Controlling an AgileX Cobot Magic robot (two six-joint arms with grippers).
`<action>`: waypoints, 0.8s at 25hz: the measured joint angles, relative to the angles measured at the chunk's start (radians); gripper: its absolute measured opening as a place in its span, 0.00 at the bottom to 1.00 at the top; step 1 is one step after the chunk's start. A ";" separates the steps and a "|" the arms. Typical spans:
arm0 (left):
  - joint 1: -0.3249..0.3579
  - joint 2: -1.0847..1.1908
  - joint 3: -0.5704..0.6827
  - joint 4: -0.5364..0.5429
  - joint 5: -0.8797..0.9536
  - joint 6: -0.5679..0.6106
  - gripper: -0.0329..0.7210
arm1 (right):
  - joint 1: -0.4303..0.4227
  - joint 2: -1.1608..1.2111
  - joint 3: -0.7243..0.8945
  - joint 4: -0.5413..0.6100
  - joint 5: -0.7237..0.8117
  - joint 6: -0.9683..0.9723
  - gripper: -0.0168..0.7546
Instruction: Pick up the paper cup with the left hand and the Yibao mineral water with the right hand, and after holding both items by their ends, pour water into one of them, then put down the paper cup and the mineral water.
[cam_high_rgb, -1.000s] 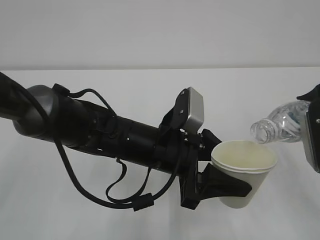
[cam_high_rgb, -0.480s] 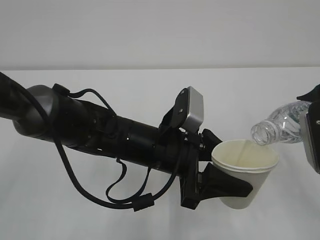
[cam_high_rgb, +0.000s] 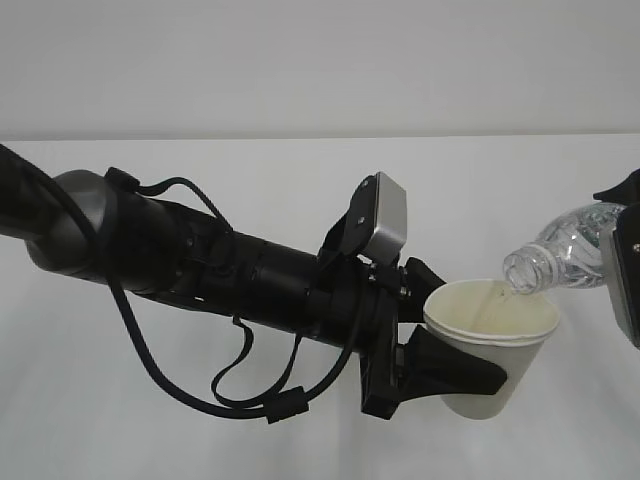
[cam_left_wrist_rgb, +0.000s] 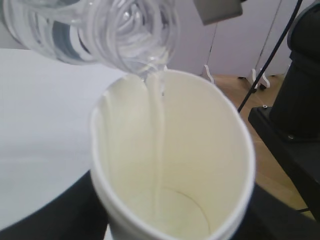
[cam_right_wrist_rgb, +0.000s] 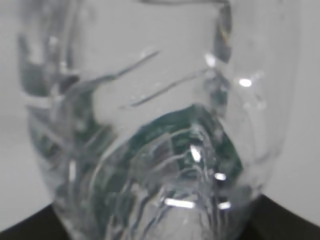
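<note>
My left gripper (cam_high_rgb: 452, 368) is shut on the white paper cup (cam_high_rgb: 490, 345) and holds it upright above the table. The cup's cream inside fills the left wrist view (cam_left_wrist_rgb: 175, 165). My right gripper, at the right edge of the exterior view, is shut on the Yibao mineral water bottle (cam_high_rgb: 565, 252). The bottle is tilted mouth-down, with its open mouth just over the cup's far rim. A thin stream of water (cam_left_wrist_rgb: 156, 145) runs from the mouth into the cup. The bottle's clear body and green label fill the right wrist view (cam_right_wrist_rgb: 150, 130). The right fingers are mostly hidden.
The white table (cam_high_rgb: 200, 420) lies under both arms, with a pale wall behind. The left arm (cam_high_rgb: 200, 270) with its cables spans the left half of the exterior view. A black stand (cam_left_wrist_rgb: 295, 110) and wooden floor show past the cup in the left wrist view.
The bottle has tipped a little further, its mouth lower over the cup rim. Water now runs into the cup. The left arm and cup have stayed still.
</note>
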 joint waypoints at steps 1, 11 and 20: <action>0.000 0.000 0.000 0.000 -0.002 -0.002 0.64 | 0.000 0.000 0.000 0.000 0.000 0.000 0.55; 0.000 0.000 0.000 0.002 -0.005 -0.008 0.64 | 0.000 0.000 0.000 -0.004 0.000 0.000 0.55; 0.000 0.000 0.000 0.002 -0.006 -0.010 0.64 | 0.000 0.000 0.000 -0.010 0.000 0.000 0.55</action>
